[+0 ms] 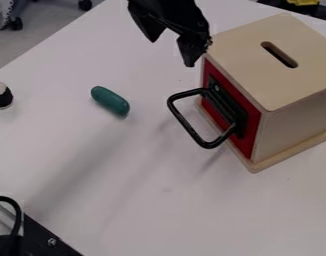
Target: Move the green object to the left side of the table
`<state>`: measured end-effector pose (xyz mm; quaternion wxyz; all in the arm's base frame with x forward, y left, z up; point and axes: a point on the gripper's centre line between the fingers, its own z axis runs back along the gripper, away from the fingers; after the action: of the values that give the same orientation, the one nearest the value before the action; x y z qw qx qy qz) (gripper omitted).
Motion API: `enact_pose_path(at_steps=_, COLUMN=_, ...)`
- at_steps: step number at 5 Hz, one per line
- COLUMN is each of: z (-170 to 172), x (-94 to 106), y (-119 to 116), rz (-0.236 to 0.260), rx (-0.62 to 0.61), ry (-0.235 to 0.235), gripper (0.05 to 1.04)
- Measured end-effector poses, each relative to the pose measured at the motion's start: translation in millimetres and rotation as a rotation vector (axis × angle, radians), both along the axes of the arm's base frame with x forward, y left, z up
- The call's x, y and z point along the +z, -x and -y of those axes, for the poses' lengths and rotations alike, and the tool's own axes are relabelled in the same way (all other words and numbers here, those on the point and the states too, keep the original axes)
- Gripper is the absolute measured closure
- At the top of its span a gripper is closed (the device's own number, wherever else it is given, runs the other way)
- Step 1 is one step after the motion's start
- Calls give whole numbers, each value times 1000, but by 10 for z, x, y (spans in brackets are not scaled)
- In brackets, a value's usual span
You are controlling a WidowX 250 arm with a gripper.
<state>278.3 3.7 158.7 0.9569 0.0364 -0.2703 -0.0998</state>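
At the top centre of the camera view hangs the black gripper [171, 52], its two fingers spread apart with nothing between them. It is above and to the right of the green object [111, 101], a rounded, elongated piece lying on the white table [72, 160] left of centre. The gripper and the green object are apart.
A wooden box [276, 65] with a slot on top and a red front stands at the right; its black handle [186, 122] juts toward the middle. A small black-and-white roll [1, 95] is at the left edge. Black equipment [42, 235] occupies the lower left corner.
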Motion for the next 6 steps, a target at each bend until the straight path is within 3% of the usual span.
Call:
enact_pose_path(at_steps=1, z=0, x=-66, y=25, rz=-21, rx=1, ry=1, gripper=83)
enact_pose_path(at_steps=2, z=-22, x=-104, y=-8, rz=-74, rx=48, ry=16, gripper=83)
enact_pose_path(at_steps=3, z=-255, x=-199, y=-70, rz=-157, rx=255, ry=84, gripper=83)
enact_pose_path(at_steps=4, z=-583, x=-294, y=-122, rz=-194, rx=506, ry=157, gripper=83)
enact_pose_path(at_steps=6, z=-1171, x=-441, y=-125, rz=-188, rx=975, ry=327, gripper=83)
